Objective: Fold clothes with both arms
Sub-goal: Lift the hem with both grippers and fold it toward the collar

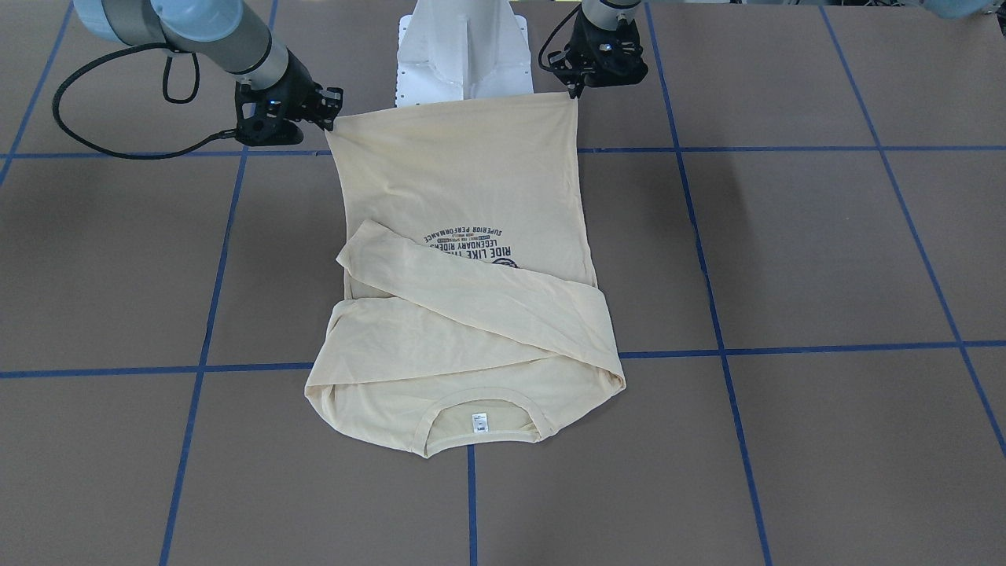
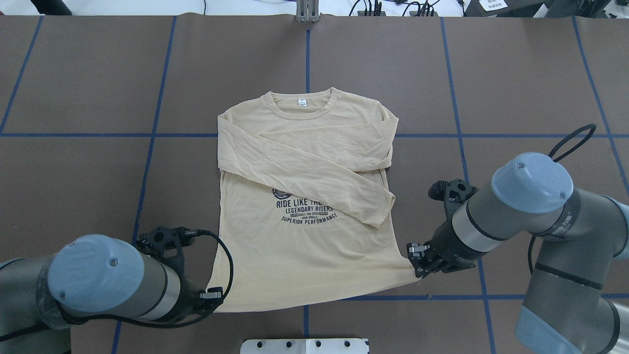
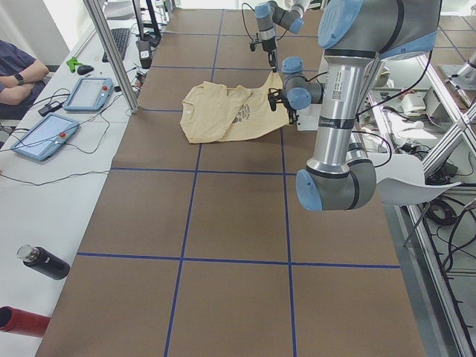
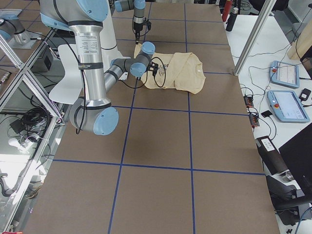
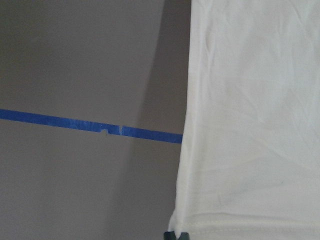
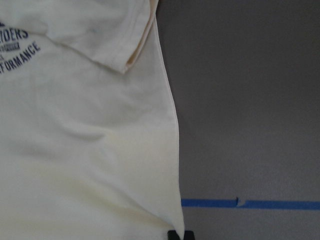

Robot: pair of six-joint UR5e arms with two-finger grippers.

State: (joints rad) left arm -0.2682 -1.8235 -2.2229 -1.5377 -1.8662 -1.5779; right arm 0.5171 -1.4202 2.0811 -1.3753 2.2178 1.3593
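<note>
Left hand [image 2: 212, 298]: pinching one hem corner of the long-sleeved T-shirt [image 2: 304, 255].
Right hand [image 2: 416, 259]: pinching the opposite hem corner.
Position: centre of the table [image 2: 73, 172], print [image 2: 304, 212] up, collar [image 2: 300, 105] flat on the far side, hem edge lifted.
Sleeves [image 2: 304, 172]: crossed over the chest, covering part of the print.

The T-shirt [image 2: 304, 265] lies at the middle of the table [image 2: 98, 98], its collar on the far side from the robot and its hem nearest the pedestal base [image 2: 304, 345]. Both sleeves [image 2: 314, 172] are folded across the chest, the left one on top. The left gripper [image 2: 216, 302] pinches the hem's left corner and the right gripper [image 2: 415, 263] its right corner.
</note>
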